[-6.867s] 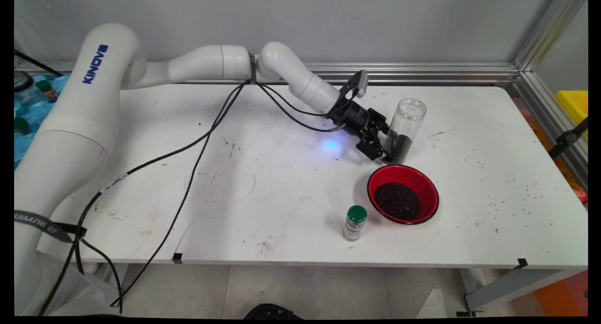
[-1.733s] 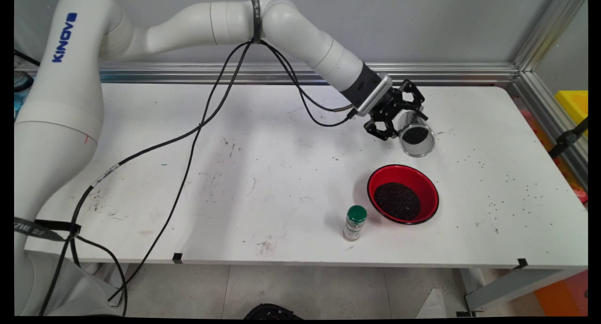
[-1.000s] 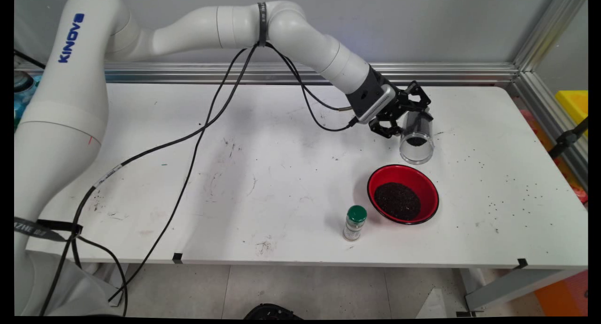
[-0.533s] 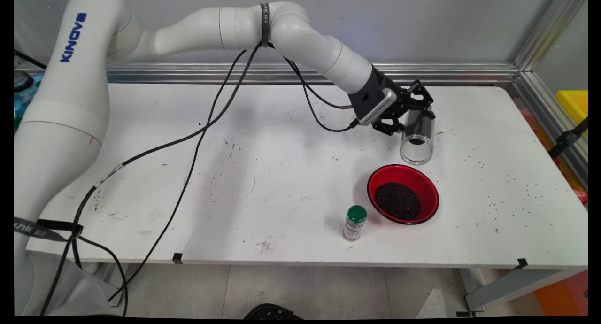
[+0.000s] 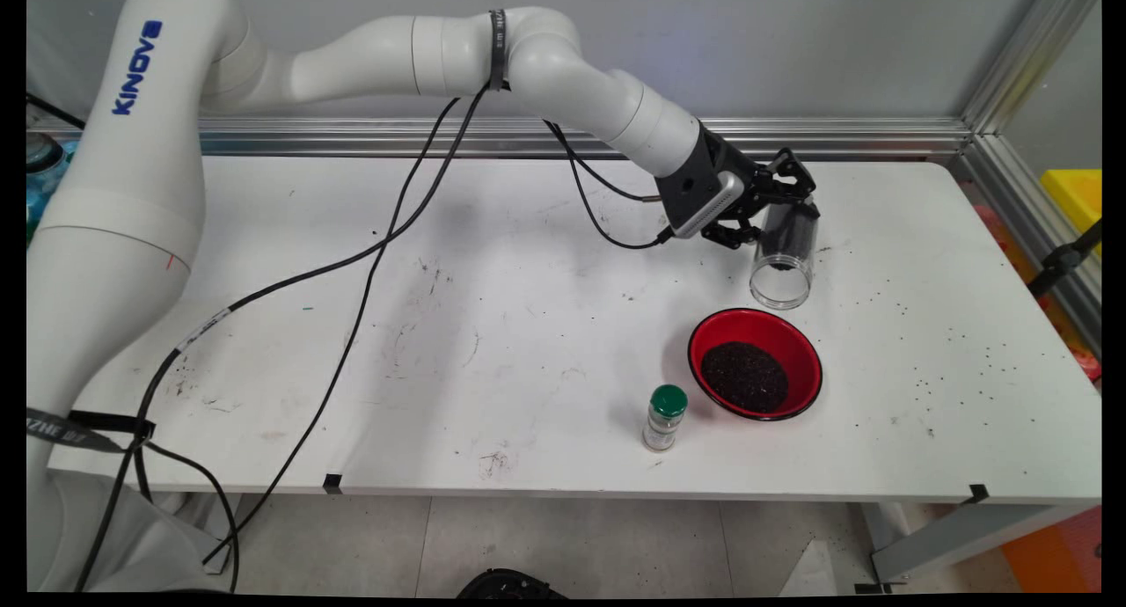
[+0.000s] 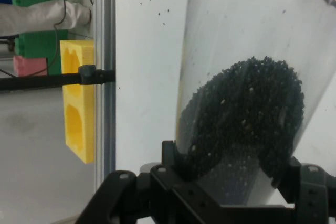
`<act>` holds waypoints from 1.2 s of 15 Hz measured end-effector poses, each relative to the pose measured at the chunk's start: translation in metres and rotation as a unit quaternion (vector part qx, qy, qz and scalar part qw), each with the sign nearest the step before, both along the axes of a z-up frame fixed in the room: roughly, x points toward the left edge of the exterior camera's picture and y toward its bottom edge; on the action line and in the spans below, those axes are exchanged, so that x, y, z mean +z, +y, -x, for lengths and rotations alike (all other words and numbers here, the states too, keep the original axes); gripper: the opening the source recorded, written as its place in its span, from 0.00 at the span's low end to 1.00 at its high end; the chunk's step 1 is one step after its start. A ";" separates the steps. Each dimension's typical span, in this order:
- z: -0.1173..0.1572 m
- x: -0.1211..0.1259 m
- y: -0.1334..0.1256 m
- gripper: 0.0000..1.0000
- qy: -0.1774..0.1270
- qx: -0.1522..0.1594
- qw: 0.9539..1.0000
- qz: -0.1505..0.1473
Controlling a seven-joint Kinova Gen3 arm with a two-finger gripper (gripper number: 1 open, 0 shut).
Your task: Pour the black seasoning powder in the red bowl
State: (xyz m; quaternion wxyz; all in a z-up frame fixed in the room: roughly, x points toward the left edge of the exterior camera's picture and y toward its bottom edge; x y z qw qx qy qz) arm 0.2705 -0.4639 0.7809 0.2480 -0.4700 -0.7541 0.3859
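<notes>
My gripper [image 5: 776, 204] is shut on a clear plastic jar [image 5: 783, 253], held in the air above the table's right half and tipped with its open mouth pointing down toward the near side. Black grains lie inside the jar [image 6: 247, 114], piled against its wall between the fingers [image 6: 176, 156]. Just below the jar's mouth, on the table, stands a red bowl [image 5: 805, 347] with a heap of the same black grains [image 5: 746, 376] in it.
A small spice bottle with a green cap [image 5: 665, 417] stands left of the bowl near the front edge. Black cables [image 5: 369, 255] hang from the arm across the white table [image 5: 493, 325]. Loose grains are scattered at the right. A yellow block [image 6: 79, 100] lies beyond the table's rail.
The jar was lifted off the table and tipped over; then its mouth turned further down and the hand shifted slightly right above the bowl.
</notes>
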 end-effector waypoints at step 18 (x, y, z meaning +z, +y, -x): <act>0.004 -0.001 0.004 0.00 -0.017 -0.022 0.993 0.118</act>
